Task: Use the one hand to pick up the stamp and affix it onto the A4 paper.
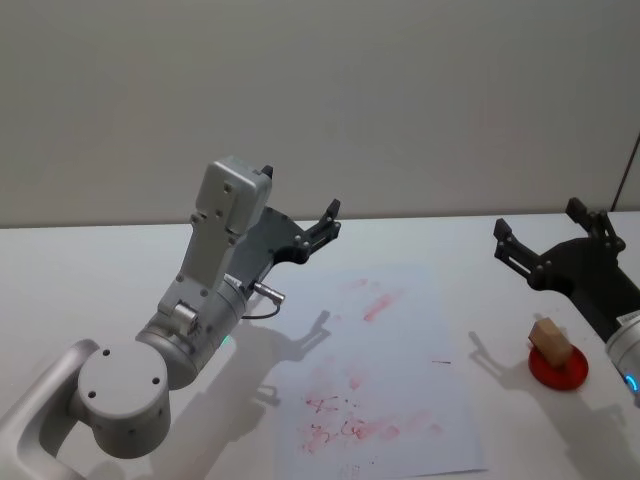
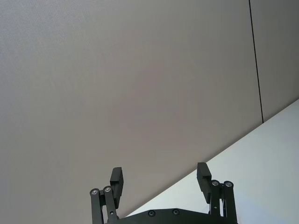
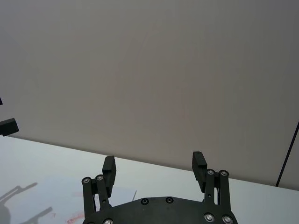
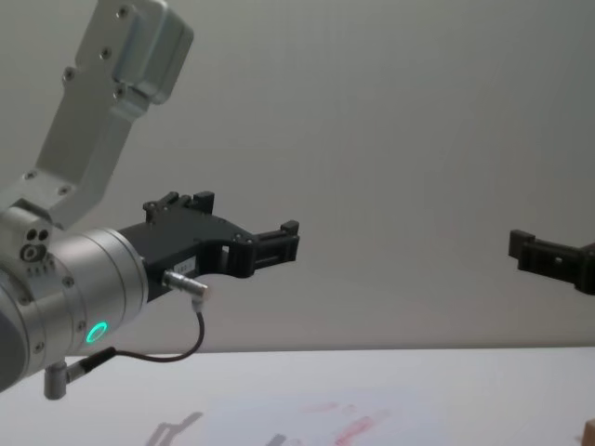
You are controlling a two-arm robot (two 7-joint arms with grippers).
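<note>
Head view, left gripper (image 1: 325, 225): raised near the far left corner of the A4 paper (image 1: 400, 370), fingers spread, empty.
Head view, right gripper (image 1: 536, 218): raised, fingers spread, empty, beyond the stamp.
Head view, stamp (image 1: 548, 337): resting on a red pad (image 1: 562, 373), right of the paper and apart from it.
Left wrist view, left gripper (image 2: 159, 172): fingers parted, nothing between them.
Right wrist view, right gripper (image 3: 153, 161): fingers parted, nothing between them.
Chest view, A4 paper (image 4: 316, 413): flat, smeared red, with both grippers high above the table.

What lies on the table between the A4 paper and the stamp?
In the head view, bare table with a shadow on it lies between the A4 paper and the red pad under the stamp.
</note>
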